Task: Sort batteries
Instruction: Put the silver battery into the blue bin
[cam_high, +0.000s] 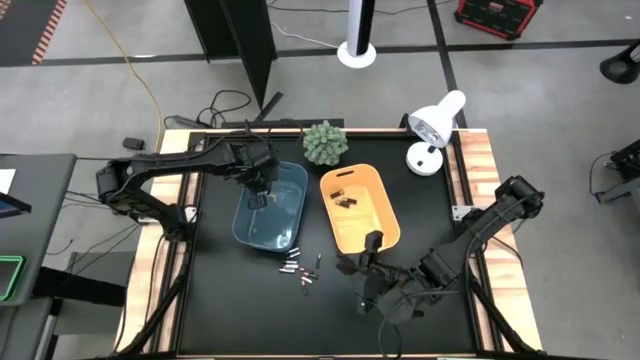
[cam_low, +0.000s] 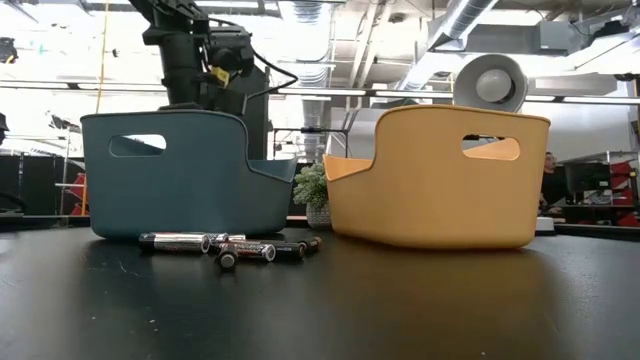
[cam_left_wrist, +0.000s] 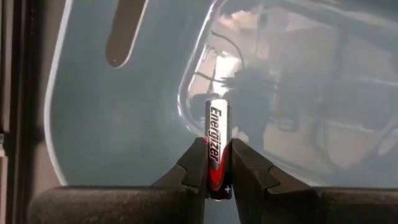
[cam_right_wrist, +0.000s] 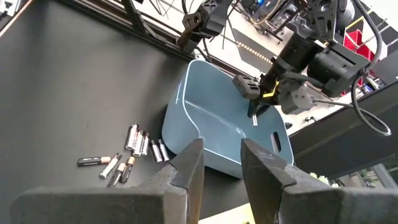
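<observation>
My left gripper (cam_high: 260, 192) hovers over the blue bin (cam_high: 283, 215), shut on one silver-and-black battery (cam_left_wrist: 217, 146); the right wrist view shows that battery (cam_right_wrist: 255, 119) above the bin's inside. Several loose batteries (cam_high: 300, 270) lie on their sides on the black table just near of the blue bin, also visible in the low view (cam_low: 230, 246). A few dark batteries (cam_high: 345, 197) lie in the orange bin (cam_high: 378, 225). My right gripper (cam_right_wrist: 221, 165) is open and empty, high above the table near the orange bin's near end (cam_high: 352, 266). My left gripper pinches the battery between its two fingertips (cam_left_wrist: 198, 165) at the end marked with a plus (cam_left_wrist: 217, 182). The fingers come from above, pointing down, and lie along the battery. It hangs upright below them, lifted clear over the blue bin's floor.
A small potted plant (cam_high: 325, 143) stands behind the two bins and a white desk lamp (cam_high: 435, 130) at the far right corner. Wooden rails (cam_high: 480, 170) edge the table. Open black surface lies left of and near the loose batteries.
</observation>
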